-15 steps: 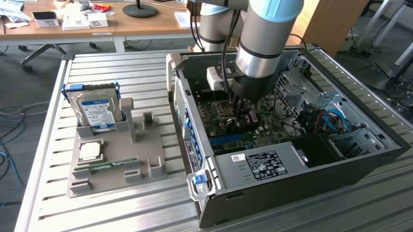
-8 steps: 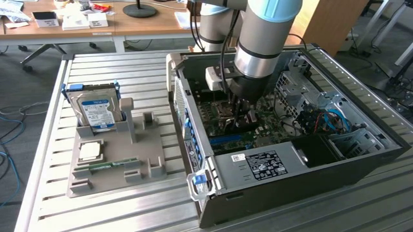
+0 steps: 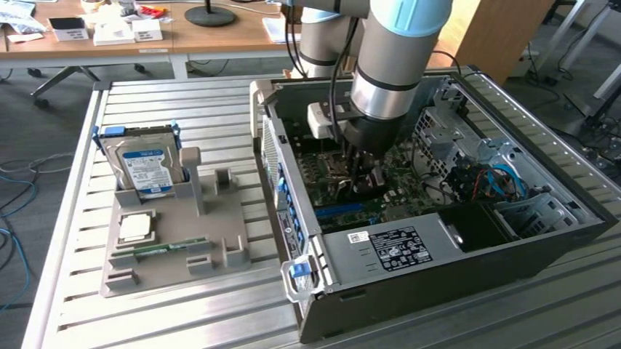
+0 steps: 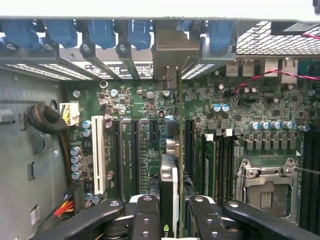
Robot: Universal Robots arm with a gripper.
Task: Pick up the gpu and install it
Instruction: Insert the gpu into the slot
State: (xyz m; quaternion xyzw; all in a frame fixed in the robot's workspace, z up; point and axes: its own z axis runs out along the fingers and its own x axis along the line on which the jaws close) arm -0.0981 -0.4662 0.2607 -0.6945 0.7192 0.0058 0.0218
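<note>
One gpu [image 4: 169,187] in pincer [image 4: 173,207], logo [image 4: 167,231] unreadable

gpu [image 4: 169,172]: cut off by picture edge | end effector [image 4: 172,201]: partly cropped

On the worktop [image 3: 165,323], the holder [image 3: 160,258] is set to the exterior view's left of the case [image 3: 446,287]; the gpu [image 4: 168,175] is held inside it by the tool [image 4: 173,204].
</note>
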